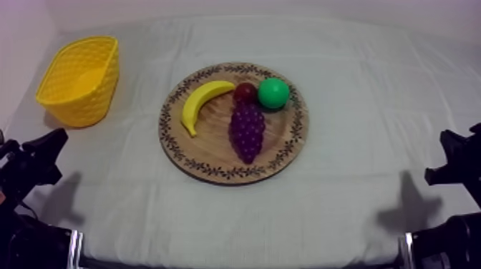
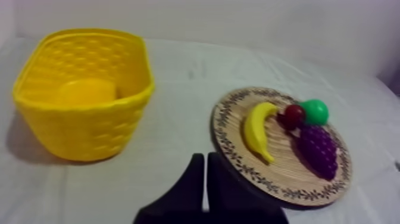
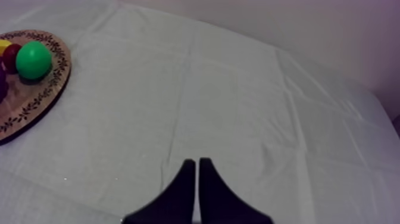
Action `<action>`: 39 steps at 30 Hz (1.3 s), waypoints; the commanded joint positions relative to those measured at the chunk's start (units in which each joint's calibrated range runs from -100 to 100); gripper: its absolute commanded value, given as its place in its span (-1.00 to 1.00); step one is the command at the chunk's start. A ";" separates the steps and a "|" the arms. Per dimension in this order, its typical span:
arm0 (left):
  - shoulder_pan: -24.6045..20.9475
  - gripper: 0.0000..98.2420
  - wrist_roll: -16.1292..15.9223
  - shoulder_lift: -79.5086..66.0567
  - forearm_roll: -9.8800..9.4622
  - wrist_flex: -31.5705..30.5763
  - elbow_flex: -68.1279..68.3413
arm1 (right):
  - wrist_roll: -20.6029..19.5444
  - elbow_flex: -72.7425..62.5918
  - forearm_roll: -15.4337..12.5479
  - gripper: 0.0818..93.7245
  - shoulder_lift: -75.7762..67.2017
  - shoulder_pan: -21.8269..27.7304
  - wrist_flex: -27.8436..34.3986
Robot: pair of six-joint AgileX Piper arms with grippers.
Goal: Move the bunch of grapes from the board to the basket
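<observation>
Bunch of grapes [image 1: 248, 130] sits on the wooden board [image 1: 212, 169], roughly mid-board, lying flat, not picked up, nothing touching it but the board and maybe the small red fruit [image 1: 245, 91] at its far end; contact there hard to tell. Banana [image 1: 200, 102] also on the board, left of the grapes, curved along the rim side, a gap between it and the grapes. Round green fruit [image 1: 273, 93] on the board at the far right part, right against the small red fruit. Yellow basket [image 1: 79, 80] stands upright on the tabletop [image 1: 358, 179], well apart from the board, off its far left side. Left claw [image 2: 205, 159] pressed together into a narrow wedge, pinching nothing, well above the cloth on the near left side of the board, off the board, pointing between board and basket. Right claw [image 3: 196, 162] likewise pressed together, pinching nothing, over bare cloth well apart from the board on its right side, the board's rim with the green fruit off beyond it.
</observation>
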 commanded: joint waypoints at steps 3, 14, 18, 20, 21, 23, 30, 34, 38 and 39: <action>4.70 -1.00 3.24 0.04 -0.19 0.96 -0.53 | 0.00 -0.04 0.03 -0.99 0.00 -0.02 0.02; 8.45 -1.00 3.22 7.57 -0.68 8.32 -4.86 | 0.00 -0.04 0.03 -0.99 0.00 -0.02 0.02; 8.74 -1.00 0.84 13.90 -0.41 7.33 -8.44 | 0.00 -0.04 0.03 -0.99 0.00 -0.02 0.02; 8.80 -1.00 -0.70 17.73 0.17 7.16 -11.08 | 0.00 -0.04 0.03 -0.99 0.00 -0.02 0.02; 8.82 -1.00 -1.48 19.70 0.54 7.07 -12.42 | 0.00 -0.04 0.03 -0.99 0.00 -0.02 0.02; 8.78 -1.00 -2.88 23.63 1.41 6.97 -15.19 | 0.00 -0.04 0.03 -0.99 0.00 -0.02 0.02; 9.40 -1.00 -8.33 37.09 6.37 7.19 -25.43 | 0.00 -0.04 0.03 -0.99 0.00 -0.02 0.02; 9.98 -1.00 -10.01 44.48 8.36 10.18 -32.42 | 0.00 -0.04 0.03 -0.99 0.00 -0.02 0.02; 11.02 -1.00 -9.59 52.34 8.93 14.50 -39.66 | 0.00 -0.04 0.03 -0.99 0.00 -0.02 0.02; 11.39 -1.00 -9.18 54.34 8.82 15.85 -41.70 | 0.00 -0.04 0.03 -0.99 0.00 -0.02 0.02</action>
